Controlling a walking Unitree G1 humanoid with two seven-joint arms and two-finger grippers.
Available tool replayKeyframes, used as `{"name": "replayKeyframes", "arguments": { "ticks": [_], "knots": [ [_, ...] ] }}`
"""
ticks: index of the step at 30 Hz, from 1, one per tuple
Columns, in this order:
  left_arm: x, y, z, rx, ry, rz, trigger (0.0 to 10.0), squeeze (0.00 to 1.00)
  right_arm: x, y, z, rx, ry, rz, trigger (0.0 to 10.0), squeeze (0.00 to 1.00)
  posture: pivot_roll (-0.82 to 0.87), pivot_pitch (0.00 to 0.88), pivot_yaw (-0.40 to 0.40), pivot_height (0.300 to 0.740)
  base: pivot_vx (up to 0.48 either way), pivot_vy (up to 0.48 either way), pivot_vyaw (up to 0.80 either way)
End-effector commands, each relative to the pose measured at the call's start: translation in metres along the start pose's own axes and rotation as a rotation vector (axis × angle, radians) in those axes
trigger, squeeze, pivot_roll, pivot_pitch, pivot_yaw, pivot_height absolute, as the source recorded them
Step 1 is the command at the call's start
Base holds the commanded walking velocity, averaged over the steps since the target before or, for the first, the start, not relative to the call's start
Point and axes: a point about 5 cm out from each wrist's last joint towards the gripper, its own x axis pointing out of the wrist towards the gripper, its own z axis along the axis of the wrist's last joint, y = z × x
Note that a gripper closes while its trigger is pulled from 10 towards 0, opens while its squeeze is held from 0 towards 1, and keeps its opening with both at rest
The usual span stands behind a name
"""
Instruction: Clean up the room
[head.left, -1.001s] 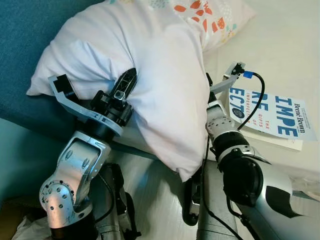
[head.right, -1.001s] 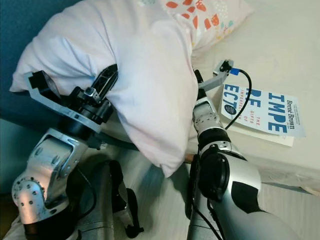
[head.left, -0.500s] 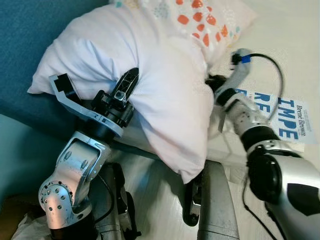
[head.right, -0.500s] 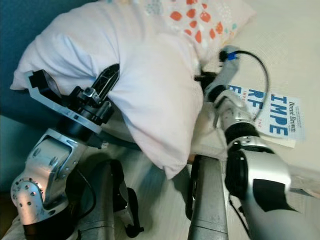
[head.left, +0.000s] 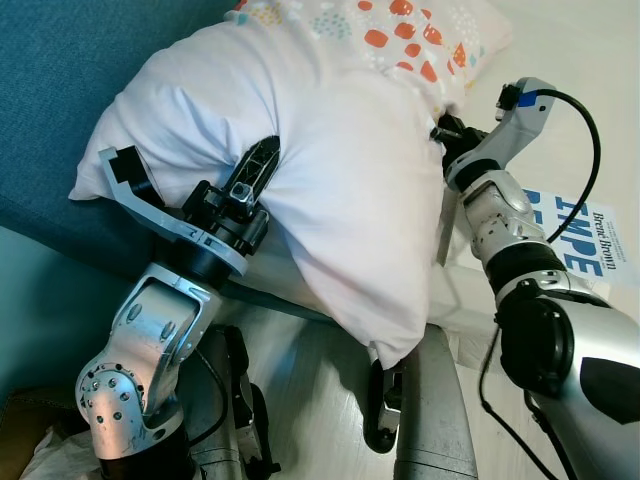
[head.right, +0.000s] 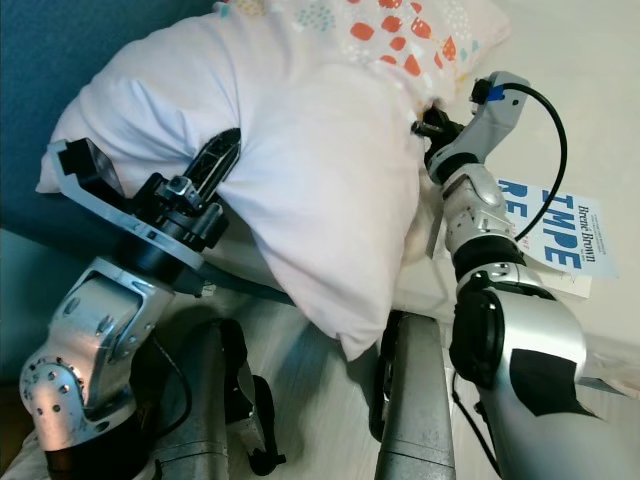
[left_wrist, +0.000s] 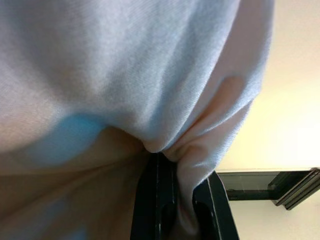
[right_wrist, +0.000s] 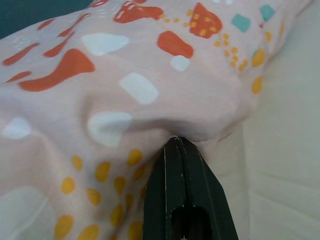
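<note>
A big white pillow (head.left: 330, 170) hangs off the bed's edge against the blue headboard. My left gripper (head.left: 258, 160) is shut on a fold of its fabric at the lower left side; the left wrist view has the black fingers (left_wrist: 157, 200) pinching white cloth. Its patterned side with orange, teal and yellow spots (head.left: 400, 30) lies behind the white part on the bed. My right gripper (head.left: 445, 130) is shut, fingers together, with its tip (right_wrist: 173, 142) pressed into the pillow's patterned side.
A white book with blue lettering (head.left: 575, 235) lies on the cream bed (head.left: 580, 80) just right of my right arm. The blue padded headboard (head.left: 60, 60) fills the left. My own legs and a pale floor (head.left: 310, 400) are below.
My right arm swung up from beside the book to the pillow's patterned side, and the pillow bulged a little to the right. My left gripper kept its hold in place.
</note>
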Motion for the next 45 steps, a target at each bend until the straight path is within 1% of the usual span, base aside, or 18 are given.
{"name": "replayKeyframes", "arguments": {
  "ticks": [1, 3, 4, 45],
  "knots": [
    [-0.1408, 0.0849, -0.0452, -0.320, -0.144, 0.641, 0.0, 0.00, -0.0020, -0.0028, -0.0069, 0.087, 0.003, -0.037, 0.0, 0.00, 0.12, 0.554, -0.050, 0.547, 0.000, 0.000, 0.00],
    [-0.1408, 0.0849, -0.0452, -0.320, -0.144, 0.641, 0.0, 0.00, -0.0020, -0.0028, -0.0069, 0.087, 0.003, -0.037, 0.0, 0.00, 0.12, 0.554, -0.050, 0.547, 0.000, 0.000, 0.00],
    [-0.1440, 0.0859, -0.0509, -0.327, -0.115, 0.678, 0.0, 0.00, -0.0004, 0.0051, -0.0104, 0.141, 0.002, -0.011, 0.0, 0.00, 0.12, 0.554, -0.053, 0.547, 0.000, 0.000, 0.00],
    [-0.1440, 0.0859, -0.0509, -0.327, -0.115, 0.678, 0.0, 0.00, -0.0004, 0.0051, -0.0104, 0.141, 0.002, -0.011, 0.0, 0.00, 0.12, 0.554, -0.053, 0.547, 0.000, 0.000, 0.00]
  ]
}}
